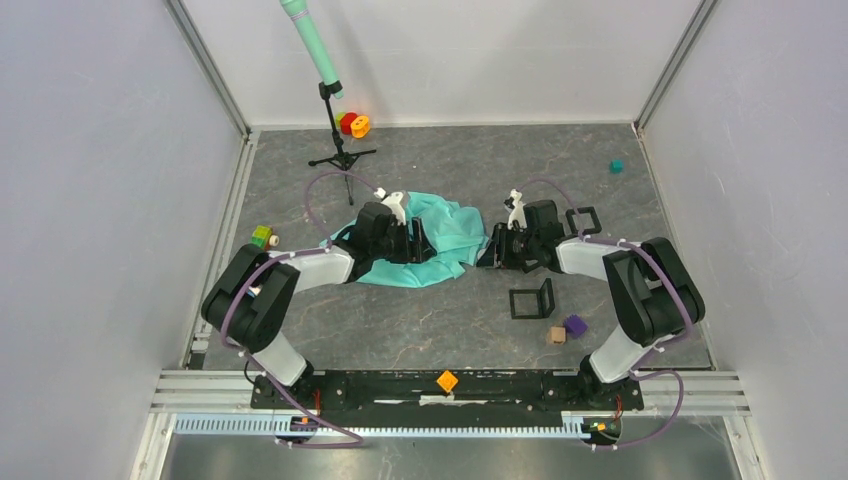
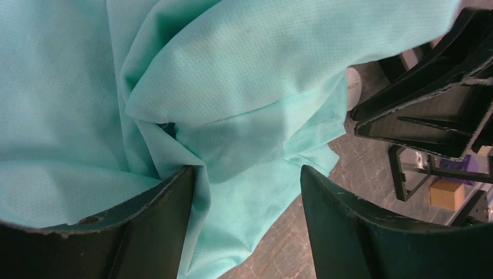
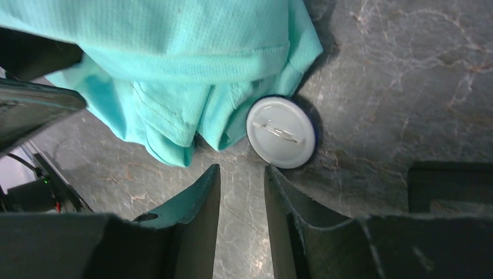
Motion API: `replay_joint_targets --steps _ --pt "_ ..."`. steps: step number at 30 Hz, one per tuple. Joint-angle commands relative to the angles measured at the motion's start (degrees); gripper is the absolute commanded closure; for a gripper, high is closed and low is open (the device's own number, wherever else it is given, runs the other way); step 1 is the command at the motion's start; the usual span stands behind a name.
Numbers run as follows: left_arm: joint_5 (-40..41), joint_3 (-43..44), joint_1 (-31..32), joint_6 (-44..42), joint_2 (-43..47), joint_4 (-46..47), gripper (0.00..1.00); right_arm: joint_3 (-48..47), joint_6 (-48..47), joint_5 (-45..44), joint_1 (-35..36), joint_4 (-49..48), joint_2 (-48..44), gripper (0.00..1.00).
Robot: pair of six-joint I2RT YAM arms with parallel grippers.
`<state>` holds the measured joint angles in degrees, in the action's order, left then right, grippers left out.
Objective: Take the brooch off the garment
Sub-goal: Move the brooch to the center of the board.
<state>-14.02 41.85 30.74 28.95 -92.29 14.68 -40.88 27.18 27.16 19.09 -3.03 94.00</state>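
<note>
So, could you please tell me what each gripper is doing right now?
Left gripper: open, its fingers apart over the turquoise T-shirt.
Right gripper: partly open, empty; the white brooch lies just beyond its fingertips.

no readable text or marks on the garment (image 1: 452, 232), the brooch (image 3: 281, 132) or the table (image 1: 430, 325)

top: high, from rear, looking down | wrists: close, low, facing inward | all share garment (image 1: 450, 240)
</note>
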Motion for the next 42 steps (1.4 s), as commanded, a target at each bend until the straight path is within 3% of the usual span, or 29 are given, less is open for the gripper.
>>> replay_joint_targets --steps 1,5,13,21,33,42 --pt "-3.2 3.2 -0.1 -2.8 -3.5 -1.2 0.27 0.8 3.6 -2.0 0.4 -4.5 2.8 0.61" --pt "-4.2 4.9 0.1 -3.4 -6.0 -2.4 0.28 -0.2 3.1 -1.3 0.4 -4.4 2.8 0.59" --pt "-1.3 3.6 0.2 -4.3 -2.8 -2.8 0.29 -4.6 -4.6 -7.3 -1.0 7.6 -2.5 0.55" --pt "-1.3 4.0 0.5 -4.3 -3.5 -3.3 0.29 -6.4 -6.5 -8.8 -3.0 9.8 -1.3 0.55" --pt "-1.1 5.8 0.5 -4.8 -6.4 -4.6 0.29 -7.5 -3.3 -2.2 -2.8 3.4 7.1 0.63" --pt "-3.4 7.3 0.5 -4.2 -9.6 -4.8 0.29 -6.5 2.9 5.9 1.6 -5.4 8.1 0.65"
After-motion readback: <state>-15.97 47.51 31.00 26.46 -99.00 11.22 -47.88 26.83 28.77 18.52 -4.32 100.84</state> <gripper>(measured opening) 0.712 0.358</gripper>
